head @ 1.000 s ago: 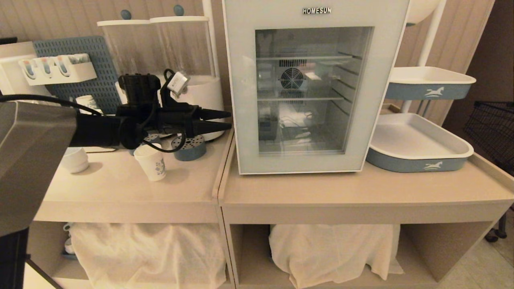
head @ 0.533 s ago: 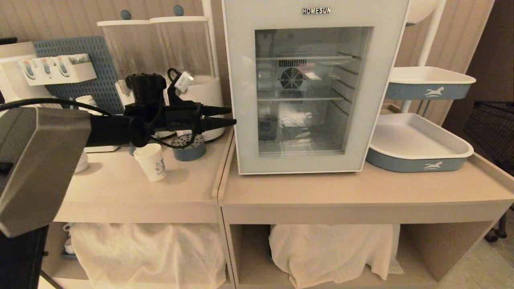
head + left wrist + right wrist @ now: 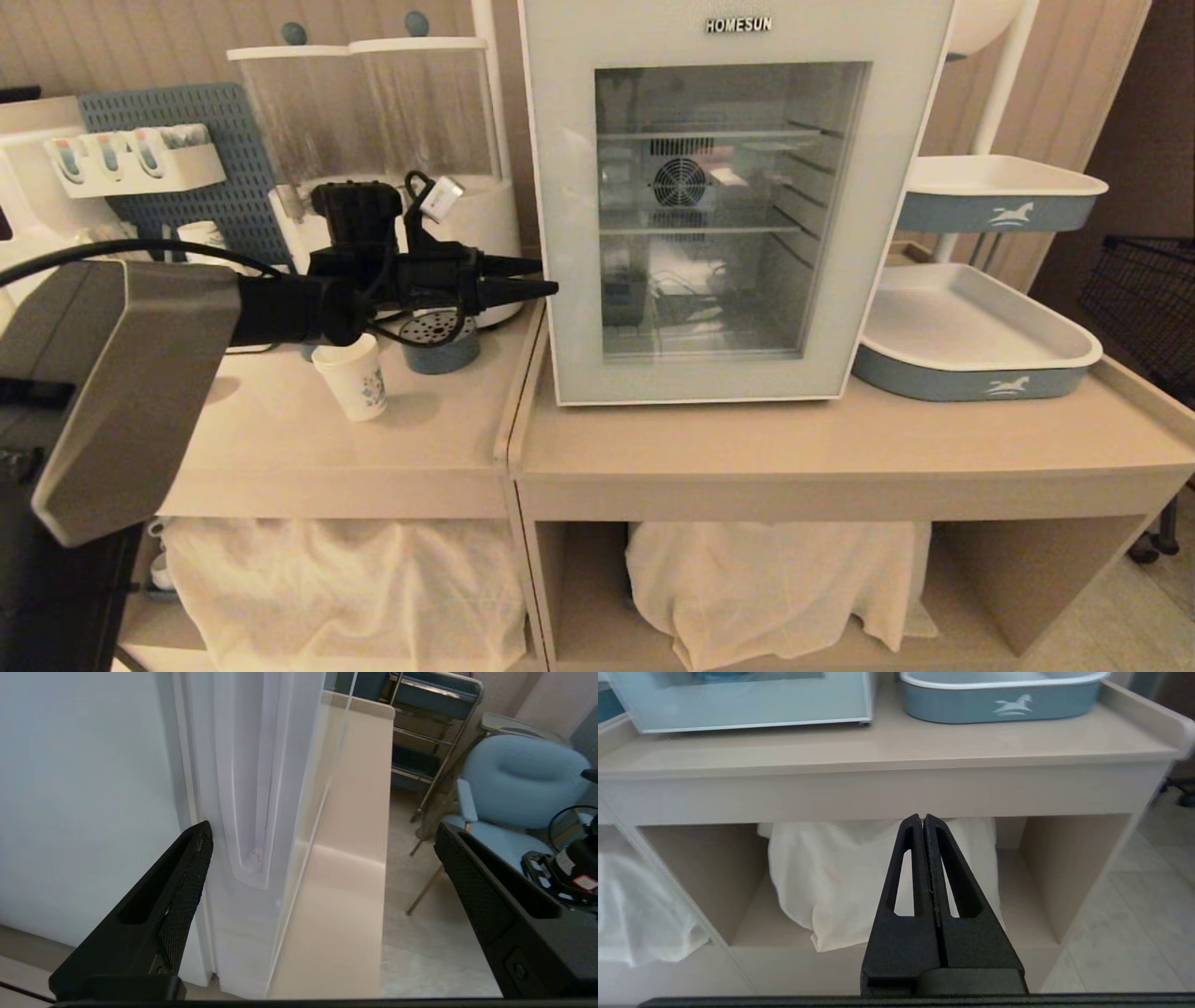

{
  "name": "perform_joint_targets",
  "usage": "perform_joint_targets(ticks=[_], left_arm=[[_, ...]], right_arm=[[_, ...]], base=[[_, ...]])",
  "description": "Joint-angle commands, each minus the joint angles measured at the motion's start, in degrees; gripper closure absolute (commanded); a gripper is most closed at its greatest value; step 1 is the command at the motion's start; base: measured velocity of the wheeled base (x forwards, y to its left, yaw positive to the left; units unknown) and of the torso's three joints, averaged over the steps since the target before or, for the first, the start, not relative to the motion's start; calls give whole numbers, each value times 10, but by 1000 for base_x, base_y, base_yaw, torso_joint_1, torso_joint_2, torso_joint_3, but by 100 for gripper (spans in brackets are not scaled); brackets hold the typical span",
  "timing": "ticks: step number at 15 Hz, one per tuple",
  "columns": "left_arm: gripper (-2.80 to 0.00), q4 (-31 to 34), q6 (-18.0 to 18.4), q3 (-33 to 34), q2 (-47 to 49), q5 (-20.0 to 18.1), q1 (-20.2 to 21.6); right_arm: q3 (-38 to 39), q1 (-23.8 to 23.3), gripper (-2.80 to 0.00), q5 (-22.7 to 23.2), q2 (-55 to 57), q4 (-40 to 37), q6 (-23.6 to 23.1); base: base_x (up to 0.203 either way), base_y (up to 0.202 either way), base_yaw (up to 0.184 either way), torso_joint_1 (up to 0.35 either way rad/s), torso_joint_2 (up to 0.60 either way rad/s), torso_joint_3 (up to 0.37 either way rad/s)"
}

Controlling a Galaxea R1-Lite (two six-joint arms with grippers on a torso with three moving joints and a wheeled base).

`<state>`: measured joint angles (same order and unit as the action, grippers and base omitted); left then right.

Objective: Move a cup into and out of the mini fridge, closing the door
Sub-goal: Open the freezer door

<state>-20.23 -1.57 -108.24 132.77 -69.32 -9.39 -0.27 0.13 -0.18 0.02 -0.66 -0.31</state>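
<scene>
I have the left gripper [image 3: 546, 277] spread wide, level at the mini fridge [image 3: 733, 201], bracketing the door [image 3: 261, 788] edge where the recessed handle [image 3: 247, 812] runs, so a finger can hook it. The door is shut. The cup [image 3: 355, 375] waits on the counter [image 3: 373, 448]. The right gripper [image 3: 923, 821] hangs pinched shut below the counter, parked.

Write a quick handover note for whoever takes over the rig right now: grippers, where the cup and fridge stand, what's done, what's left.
Left gripper: open, empty, level, at the left edge of the mini fridge, by the door and its recessed handle.
Right gripper: shut, empty, parked low before the counter's shelf opening.
The cup: upright on the left counter, under the left arm, untouched.
Door: closed; no cup shows through the glass.
Done: the reach to the door's handle side.
Left: open the door, put the cup in, take it out, close the door.
</scene>
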Motion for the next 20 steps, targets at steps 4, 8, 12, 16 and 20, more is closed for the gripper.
perform_joint_targets(ticks=[4, 8, 12, 16, 20], left_arm=[[-280, -1, -3, 6, -5, -21, -1], [-280, -6, 1, 43, -35, -39, -1], [-280, -9, 14, 80, -60, -40, -1], [-280, -8, 17, 81, -66, -39, -1], [-280, -3, 15, 80, -61, -45, -9]], right_arm=[[0, 0, 0, 0, -1, 0, 0], [0, 0, 0, 0, -1, 0, 0], [-1, 0, 0, 0, -1, -1, 0], [-1, 0, 0, 0, -1, -1, 0], [0, 0, 0, 0, -1, -1, 0]], base=[[0, 0, 0, 0, 0, 0], [0, 0, 0, 0, 0, 0], [0, 0, 0, 0, 0, 0], [0, 0, 0, 0, 0, 0], [0, 0, 0, 0, 0, 0]])
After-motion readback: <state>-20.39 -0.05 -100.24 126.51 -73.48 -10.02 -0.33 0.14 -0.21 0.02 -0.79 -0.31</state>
